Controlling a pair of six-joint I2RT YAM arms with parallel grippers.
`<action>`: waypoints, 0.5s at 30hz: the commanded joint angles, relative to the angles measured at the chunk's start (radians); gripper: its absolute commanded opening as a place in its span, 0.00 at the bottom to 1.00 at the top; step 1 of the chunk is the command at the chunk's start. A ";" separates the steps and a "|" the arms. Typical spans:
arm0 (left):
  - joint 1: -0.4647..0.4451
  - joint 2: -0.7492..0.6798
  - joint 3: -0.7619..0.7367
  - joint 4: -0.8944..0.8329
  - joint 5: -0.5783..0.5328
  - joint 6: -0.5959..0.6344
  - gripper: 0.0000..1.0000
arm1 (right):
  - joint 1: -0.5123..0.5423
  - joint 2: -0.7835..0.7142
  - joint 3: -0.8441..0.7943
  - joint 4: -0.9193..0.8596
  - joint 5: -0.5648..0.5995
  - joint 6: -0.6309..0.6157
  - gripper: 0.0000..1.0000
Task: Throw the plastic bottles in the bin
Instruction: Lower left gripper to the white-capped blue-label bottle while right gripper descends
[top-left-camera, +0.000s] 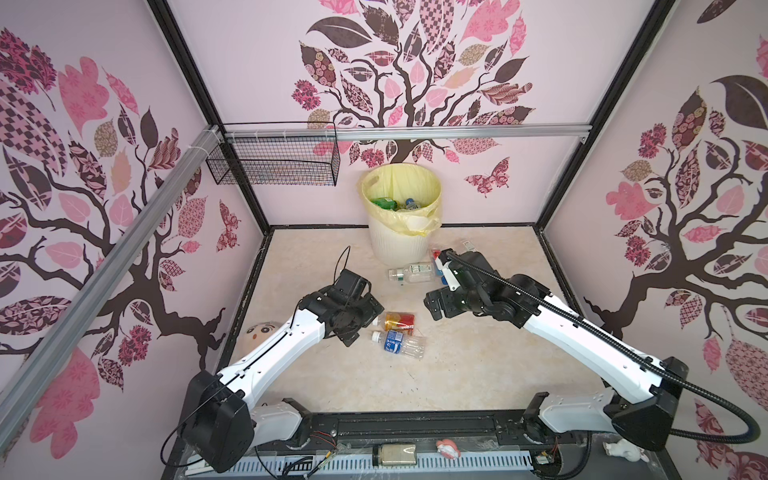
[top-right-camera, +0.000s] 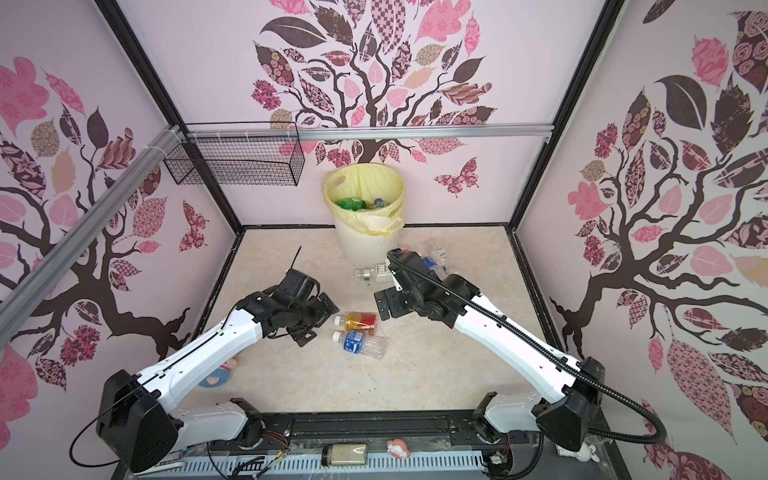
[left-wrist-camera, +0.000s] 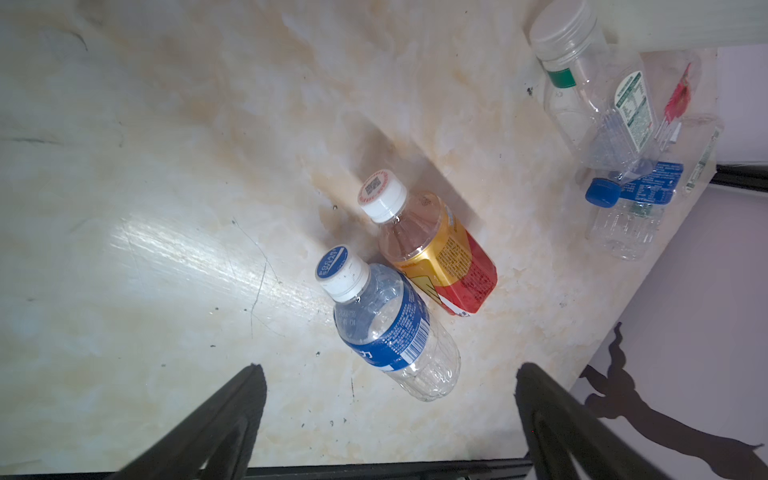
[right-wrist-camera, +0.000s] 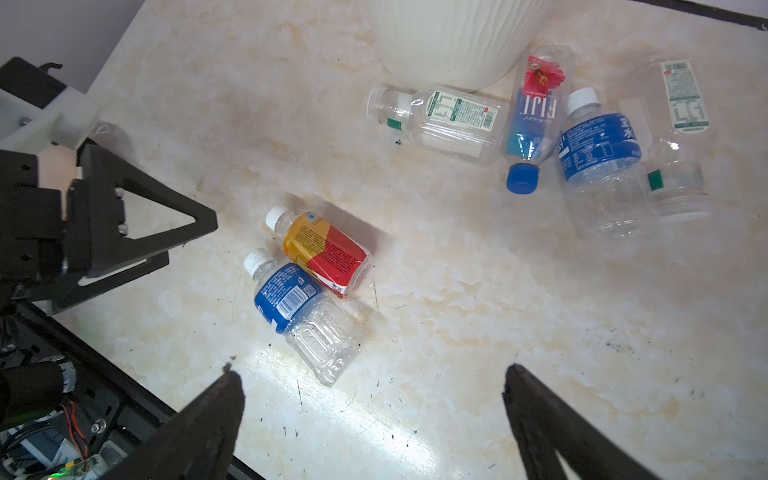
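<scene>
Top views show marbled tabletop (top-left-camera: 478, 374) (bearing bin (top-left-camera: 397, 245)) between tree-patterned walls (top-left-camera: 257, 83).

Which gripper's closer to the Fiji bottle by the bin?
Right. The right gripper hangs open just short of the Fiji bottle; the left gripper is across the middle, beside the amber bottle.

The marbled cream table (top-left-camera: 457, 374) carries the bin (top-left-camera: 399, 249), upright at its far edge. Mid-table two bottles lie side by side, touching: the amber bottle (top-left-camera: 398, 321) and the blue bottle (top-left-camera: 399, 343). At the bin's foot lies a clear bottle (right-wrist-camera: 449, 120). Just beside it are a Fiji bottle (right-wrist-camera: 534, 120), a second blue bottle (right-wrist-camera: 598, 166) and a wide clear bottle (right-wrist-camera: 681, 137) — all on their sides. A plush toy (top-left-camera: 262, 332) sits at the left edge.
</scene>
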 joint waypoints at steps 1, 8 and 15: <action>-0.018 -0.028 -0.078 0.125 0.075 -0.167 0.97 | -0.001 -0.057 -0.016 0.020 0.021 0.002 1.00; -0.118 0.041 -0.081 0.185 0.091 -0.256 0.97 | -0.001 -0.098 -0.075 0.052 0.020 0.019 1.00; -0.148 0.096 -0.091 0.228 0.093 -0.297 0.97 | -0.001 -0.115 -0.099 0.064 0.020 0.033 1.00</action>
